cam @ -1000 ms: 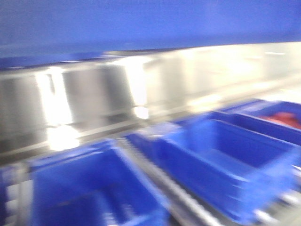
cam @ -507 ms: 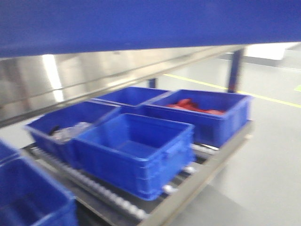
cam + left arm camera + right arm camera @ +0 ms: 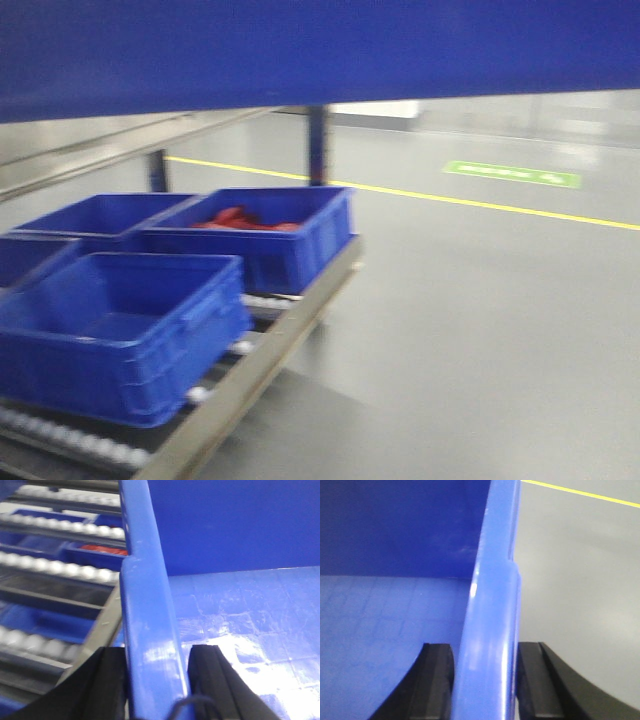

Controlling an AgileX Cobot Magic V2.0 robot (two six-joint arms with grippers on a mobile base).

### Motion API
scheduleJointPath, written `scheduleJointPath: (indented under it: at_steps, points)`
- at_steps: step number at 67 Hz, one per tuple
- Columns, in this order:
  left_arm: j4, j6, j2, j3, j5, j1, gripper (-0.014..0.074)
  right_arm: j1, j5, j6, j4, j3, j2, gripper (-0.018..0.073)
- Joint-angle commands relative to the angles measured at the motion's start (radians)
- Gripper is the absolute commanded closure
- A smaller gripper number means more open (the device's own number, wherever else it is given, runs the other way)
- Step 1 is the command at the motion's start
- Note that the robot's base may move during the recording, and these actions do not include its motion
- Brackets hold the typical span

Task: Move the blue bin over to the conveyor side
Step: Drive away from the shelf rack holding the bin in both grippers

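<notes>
The blue bin [image 3: 320,50] fills the top of the front view as a wide royal-blue band, held up close to the camera. My left gripper [image 3: 157,656] is shut on the blue bin's left rim [image 3: 145,580], one black finger [image 3: 111,680] outside and one inside over the glossy floor [image 3: 250,620]. My right gripper [image 3: 485,655] is shut on the right rim [image 3: 492,580], again with one finger [image 3: 437,680] inside and one outside. The conveyor side is out of view.
A roller rack [image 3: 270,350] at the lower left carries several blue crates: a bare one in front [image 3: 120,330] and one with red items [image 3: 245,220] behind. A blue post [image 3: 317,145] stands behind. Grey floor [image 3: 480,340] with a yellow line [image 3: 480,203] lies to the right.
The front view has swung right: the rack and its crates slid to the left, the shiny steel panel mostly left the frame, and floor came into view. Both grippers keep hold of the bin.
</notes>
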Motion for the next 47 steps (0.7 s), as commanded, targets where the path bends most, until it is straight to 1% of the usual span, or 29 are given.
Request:
scheduleJointPath:
  at_steps: [1,47]
  points:
    - [0.016,0.025,-0.028,-0.016,-0.103,-0.003,0.0605,-0.002,-0.117,-0.029,-0.069,-0.015,-0.023,0.0629]
    - [0.016,0.025,-0.028,-0.016,-0.103,-0.003,0.0605,-0.002,-0.117,-0.029,-0.069,-0.015,-0.023,0.0629]
